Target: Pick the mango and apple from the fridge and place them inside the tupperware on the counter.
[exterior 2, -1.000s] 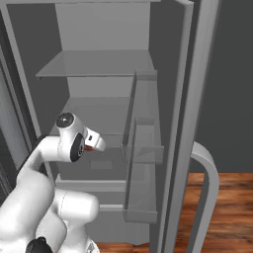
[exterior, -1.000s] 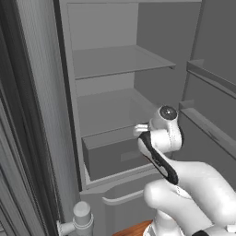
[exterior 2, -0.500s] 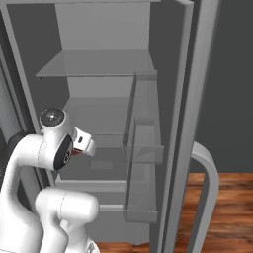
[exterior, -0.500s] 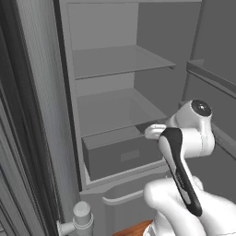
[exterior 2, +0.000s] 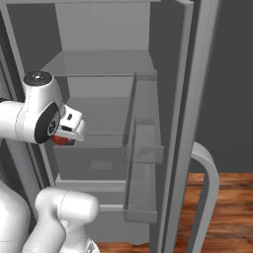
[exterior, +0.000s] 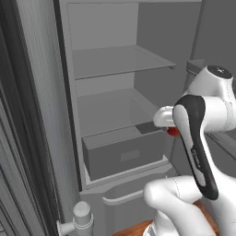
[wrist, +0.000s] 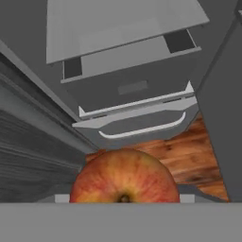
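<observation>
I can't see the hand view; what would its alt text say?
A red and yellow fruit held in the jaws sits at the bottom, seen close up. Beyond it is the open fridge, with its grey drawers and a strip of wooden floor.

One apple (wrist: 125,176); one fridge (exterior: 115,60); two drawers (exterior: 124,154).

Glossy white arm (exterior: 184,198) of rounded segments. Dark grey joint caps and one long dark band. Faint lettering on band, illegible.
</observation>
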You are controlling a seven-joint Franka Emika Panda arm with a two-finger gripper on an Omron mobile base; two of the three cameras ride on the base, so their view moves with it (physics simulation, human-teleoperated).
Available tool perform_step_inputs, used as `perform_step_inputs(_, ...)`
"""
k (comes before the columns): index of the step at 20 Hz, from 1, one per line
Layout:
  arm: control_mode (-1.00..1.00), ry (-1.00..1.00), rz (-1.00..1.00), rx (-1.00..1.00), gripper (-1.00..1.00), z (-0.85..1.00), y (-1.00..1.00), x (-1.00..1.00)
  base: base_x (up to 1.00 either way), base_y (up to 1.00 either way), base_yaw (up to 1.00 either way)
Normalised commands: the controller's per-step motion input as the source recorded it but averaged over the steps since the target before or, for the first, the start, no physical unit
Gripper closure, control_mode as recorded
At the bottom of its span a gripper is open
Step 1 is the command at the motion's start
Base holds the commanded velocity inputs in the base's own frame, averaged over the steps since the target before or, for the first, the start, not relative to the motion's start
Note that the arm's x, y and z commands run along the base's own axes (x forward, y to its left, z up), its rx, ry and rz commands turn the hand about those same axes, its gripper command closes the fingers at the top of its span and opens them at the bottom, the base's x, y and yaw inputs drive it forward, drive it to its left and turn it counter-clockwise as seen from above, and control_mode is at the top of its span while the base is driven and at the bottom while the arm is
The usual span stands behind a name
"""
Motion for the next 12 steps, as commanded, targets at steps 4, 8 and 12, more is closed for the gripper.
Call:
perform_step_inputs(4,-1.0,0.09,0.13,-0.05,1.0,0.54,0.0,-0.46,0.0,0.0,0.0)
perform_step_inputs(8,-1.0,0.02,0.2,-0.01,1.0,0.12,-0.1,-0.61,0.0,0.0,0.0)
perform_step_inputs(12,1.0,0.0,0.0,0.0,1.0,0.0,0.0,0.0,-0.71,-0.17,0.23)
